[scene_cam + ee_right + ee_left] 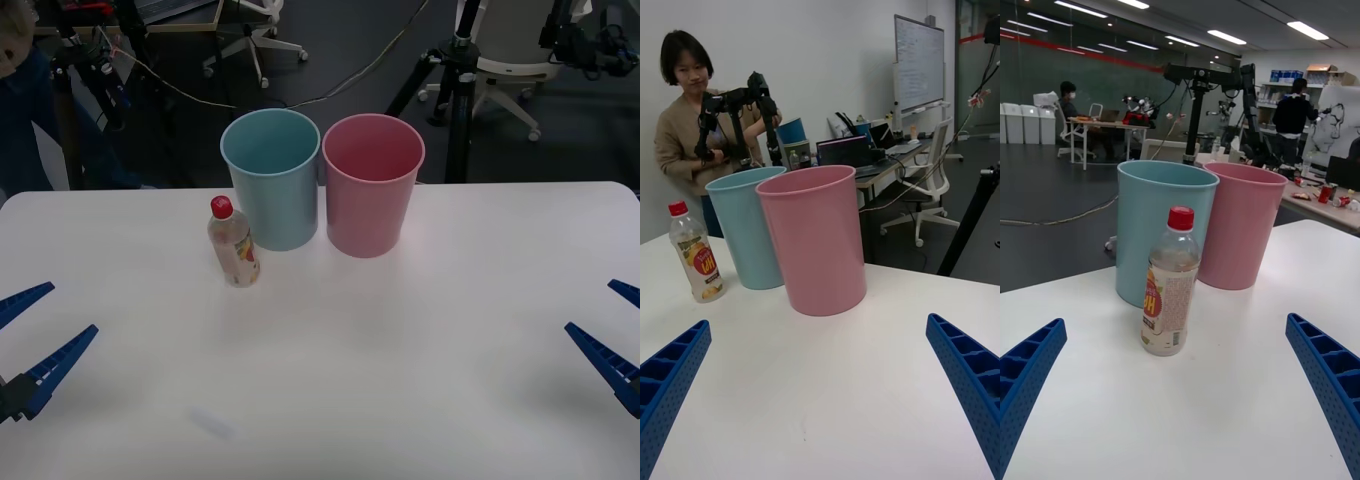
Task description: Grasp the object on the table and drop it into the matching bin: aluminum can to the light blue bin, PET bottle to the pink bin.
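Left of the blue bin (pixel 272 178) stands the bottle (pixel 234 243); my left claw (pixel 35 345) and right claw (pixel 605 330) gape empty; a clumsy reach could topple it

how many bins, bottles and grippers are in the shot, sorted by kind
bins: 2, the light blue bin and the pink bin
bottles: 1, the PET bottle, upright on the table
grippers: 2, the left gripper and the right gripper, both open
total: 5
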Available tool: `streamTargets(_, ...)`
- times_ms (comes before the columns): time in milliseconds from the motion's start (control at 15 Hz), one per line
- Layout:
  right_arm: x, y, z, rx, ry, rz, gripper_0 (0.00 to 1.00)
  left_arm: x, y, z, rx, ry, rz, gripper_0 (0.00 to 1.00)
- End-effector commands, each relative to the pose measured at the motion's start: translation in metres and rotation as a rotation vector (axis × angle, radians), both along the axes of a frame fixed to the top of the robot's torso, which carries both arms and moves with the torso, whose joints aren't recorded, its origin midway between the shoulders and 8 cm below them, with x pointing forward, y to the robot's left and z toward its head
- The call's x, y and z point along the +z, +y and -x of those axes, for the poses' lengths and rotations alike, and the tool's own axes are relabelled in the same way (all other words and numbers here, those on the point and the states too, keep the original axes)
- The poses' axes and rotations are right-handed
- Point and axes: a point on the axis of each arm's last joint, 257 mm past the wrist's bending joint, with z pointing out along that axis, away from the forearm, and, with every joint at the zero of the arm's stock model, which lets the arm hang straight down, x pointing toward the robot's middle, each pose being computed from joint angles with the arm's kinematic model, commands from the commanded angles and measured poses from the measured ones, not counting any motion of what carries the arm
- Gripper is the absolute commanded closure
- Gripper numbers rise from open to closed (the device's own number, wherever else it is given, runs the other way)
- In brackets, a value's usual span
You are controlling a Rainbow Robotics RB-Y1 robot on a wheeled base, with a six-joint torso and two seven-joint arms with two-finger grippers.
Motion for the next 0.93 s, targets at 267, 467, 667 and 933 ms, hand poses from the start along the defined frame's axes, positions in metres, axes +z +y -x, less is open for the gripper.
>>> streamTargets(267,0.000,0.000,0.000,0.000,0.000,0.000,0.00,0.015,-0.015,-0.013,-0.035,-0.049,-0.028,0.00)
streamTargets(467,0.000,0.000,0.000,0.000,0.000,0.000,0.00,0.011,-0.014,-0.009,-0.031,-0.039,-0.032,0.00)
streamTargets(667,0.000,0.000,0.000,0.000,0.000,0.000,0.00,0.007,-0.013,-0.006,-0.017,-0.035,-0.046,0.00)
streamTargets(933,0.000,0.000,0.000,0.000,0.000,0.000,0.00,0.002,-0.015,-0.010,-0.002,-0.050,-0.069,0.00)
